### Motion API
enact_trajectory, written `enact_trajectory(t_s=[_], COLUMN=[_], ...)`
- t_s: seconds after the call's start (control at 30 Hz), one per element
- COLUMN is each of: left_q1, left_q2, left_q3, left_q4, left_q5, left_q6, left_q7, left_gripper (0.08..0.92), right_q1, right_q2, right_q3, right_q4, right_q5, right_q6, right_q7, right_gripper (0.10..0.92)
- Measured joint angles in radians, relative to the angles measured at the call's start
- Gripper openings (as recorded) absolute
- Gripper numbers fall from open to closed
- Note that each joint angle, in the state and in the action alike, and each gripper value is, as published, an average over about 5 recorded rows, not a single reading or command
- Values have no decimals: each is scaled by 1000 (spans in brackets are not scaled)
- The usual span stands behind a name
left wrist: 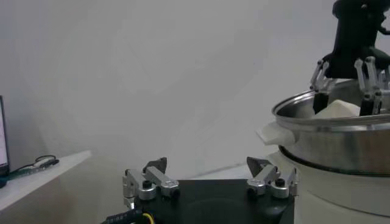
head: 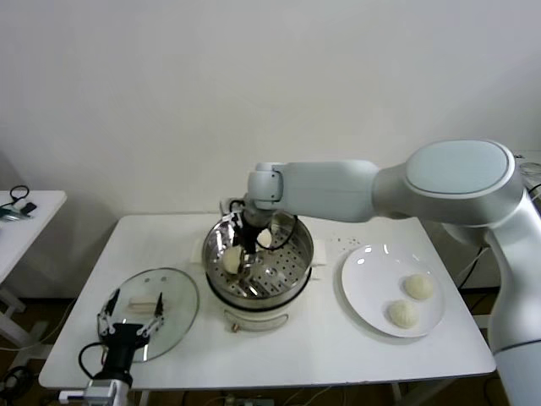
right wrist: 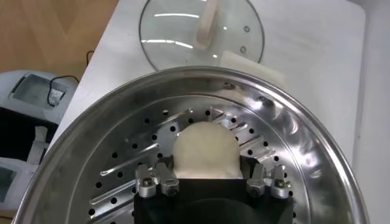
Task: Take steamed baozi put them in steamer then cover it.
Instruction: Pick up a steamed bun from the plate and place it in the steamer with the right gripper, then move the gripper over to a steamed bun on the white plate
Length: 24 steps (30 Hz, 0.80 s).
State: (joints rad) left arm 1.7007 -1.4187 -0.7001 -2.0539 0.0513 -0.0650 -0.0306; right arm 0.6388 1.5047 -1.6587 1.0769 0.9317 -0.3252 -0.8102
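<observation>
R gripper [head: 251, 239] is seen reaching down inside the steamer [head: 297, 264], a little left of the basket's middle. In the R wrist view a steamed baozi [right wrist: 205, 150] sits between its fingers on the perforated floor; fingers stand close beside the bun, but whether it is still pinched or just let go cannot be told. A 2nd bun [head: 231, 259] is seen on the basket floor towards the far side. Two more baozi [head: 418, 286] are left on the white plate [head: 365, 281], to the right of the steamer, apart from each other.

Glass cover [head: 179, 296] lies flat on the table [head: 338, 355], left of the steamer, bar handle [head: 141, 301] up. L gripper [head: 131, 320] is parked at the near edge of the cover, fingers spread wide, nothing held.

Handling (judged): buns look soft and light, prob. easily dented; to be taken across the widest part of the dome w/ light squeeze only. Surface looks smooth, could be tacky, so may stick to a pad on release. Cover judged rigid, heavier, breakable; to be taken by the bar handle, not by the rim.

Progress est.: approx. half, 2 buns + cover remaining.
</observation>
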Motion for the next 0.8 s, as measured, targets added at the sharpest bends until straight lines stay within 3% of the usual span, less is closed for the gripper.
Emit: enact_trajectory(t_s=[0.2,0.8], left_q1=[5,-10], left_q2=[0,-6], left_q3=[-3,7], left_q4=[0,-10], left_q5=[1,10], left_q6=[0,32], left_q7=[-1,-15], left_gripper=[823,823], right_q1=[0,126], right_q2=[-5,-174], right_q3=[6,26], right_q4=[5,111], right_q5=[-19,-99], right_q6=[-2,18], right_q7=[-4,-85], right_gripper=[817,823])
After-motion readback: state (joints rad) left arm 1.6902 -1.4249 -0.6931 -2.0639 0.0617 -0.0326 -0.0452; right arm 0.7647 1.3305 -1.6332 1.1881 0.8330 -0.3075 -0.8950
